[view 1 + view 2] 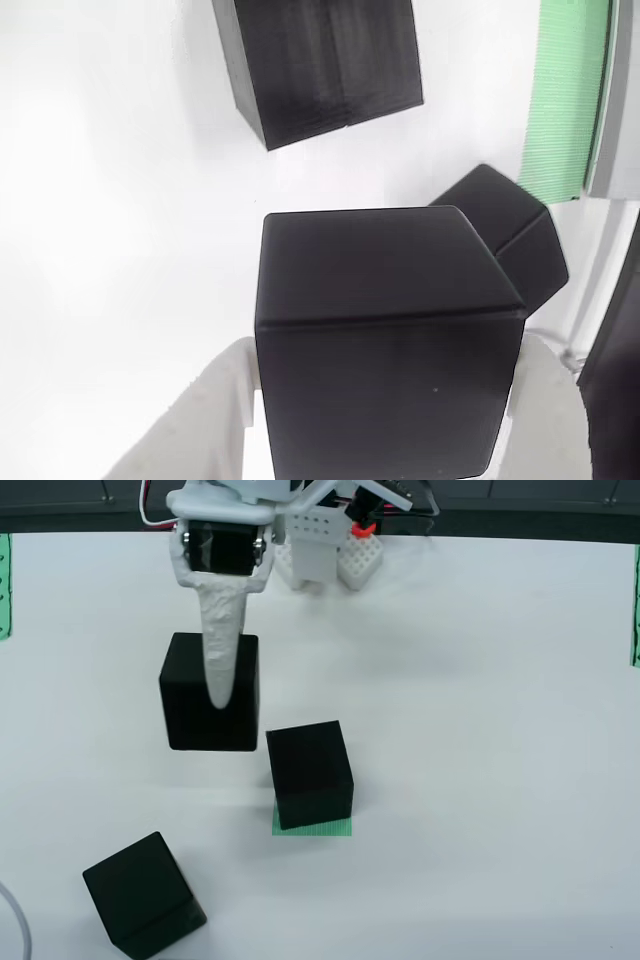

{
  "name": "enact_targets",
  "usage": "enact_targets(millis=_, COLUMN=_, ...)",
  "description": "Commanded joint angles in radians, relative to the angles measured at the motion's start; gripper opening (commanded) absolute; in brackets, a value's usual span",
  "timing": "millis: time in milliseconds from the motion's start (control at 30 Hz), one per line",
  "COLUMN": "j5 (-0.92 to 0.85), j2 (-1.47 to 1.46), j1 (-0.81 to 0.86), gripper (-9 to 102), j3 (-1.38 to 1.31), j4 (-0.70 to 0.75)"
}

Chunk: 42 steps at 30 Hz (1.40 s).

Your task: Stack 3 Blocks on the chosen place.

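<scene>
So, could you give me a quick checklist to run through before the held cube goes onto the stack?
1. Gripper shut on the held block: ok.
2. Held block lifted clear of the table: ok, judging by its size in the overhead view.
3. Base block sits on the green striped patch: ok.
4. Held block above the base block: not ok, it hangs up and left of it.
5. Third block out of the path: ok.
6. Held block square to the base block: cannot tell.

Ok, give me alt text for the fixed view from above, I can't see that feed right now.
The gripper holds one black cube over the white table, up and left of a second cube sitting on the green striped patch. A third cube lies tilted at lower left.
</scene>
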Motion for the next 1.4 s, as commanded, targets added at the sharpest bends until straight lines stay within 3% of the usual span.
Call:
enact_targets(millis=0, j5=0.005, j2=0.054, j1=-0.072, gripper=16, j3=-0.006, j4=0.005)
enact_targets(millis=233, j5=0.046, j2=0.032, j1=-0.181, gripper=16, j3=0.026, j4=0.005)
enact_targets(millis=1367, j5=0.135, j2=-0.147, j1=-0.212, gripper=17, j3=-0.058, j4=0.005)
